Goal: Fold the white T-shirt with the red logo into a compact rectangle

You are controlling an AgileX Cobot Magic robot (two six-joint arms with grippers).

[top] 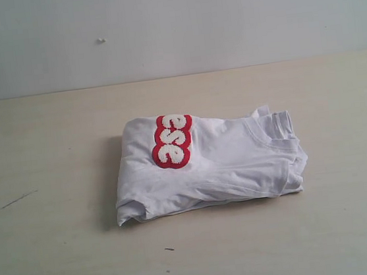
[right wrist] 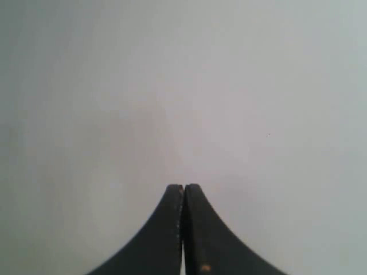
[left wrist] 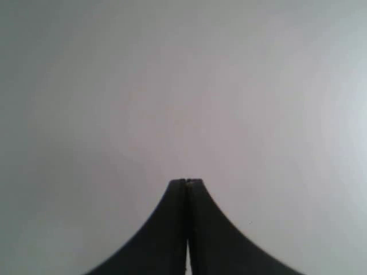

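Shirt: the white short-sleeved cotton T-shirt [top: 226, 166] lies folded into a thick, roughly rectangular bundle on the pale wooden table [top: 51, 259].
Shirt position: about midway between the table's left and right sides in the exterior view, well apart from the far edge.
Shirt shape: the long sides run left to right. Stacked layers show along the near edge, and the near-left corner of the bundle sags out a little loose.
Collar: the ribbed crew neck [top: 272, 130] sits at the bundle's right end, facing up.
Logo: the red band with fuzzy white bubble letters [top: 172, 141] lies on the top layer near the bundle's far-left corner. It is turned sideways, and only the letters "ese" show. Its far end meets the fold at the far edge.
Left gripper: the black left gripper [left wrist: 186, 182] shows only in its wrist view, with its two fingers pressed together and nothing between them. A plain pale grey surface fills the view behind.
Right gripper: the black right gripper [right wrist: 183, 187] is likewise closed and empty, against the same blank pale background.
Contact: neither gripper touches the shirt.
Table marks: a thin dark streak [top: 18, 199] lies toward the left side, and a small dark speck [top: 169, 249] lies nearer the camera than the shirt.
Backdrop: a plain light grey wall [top: 223, 20] rises behind the far edge.
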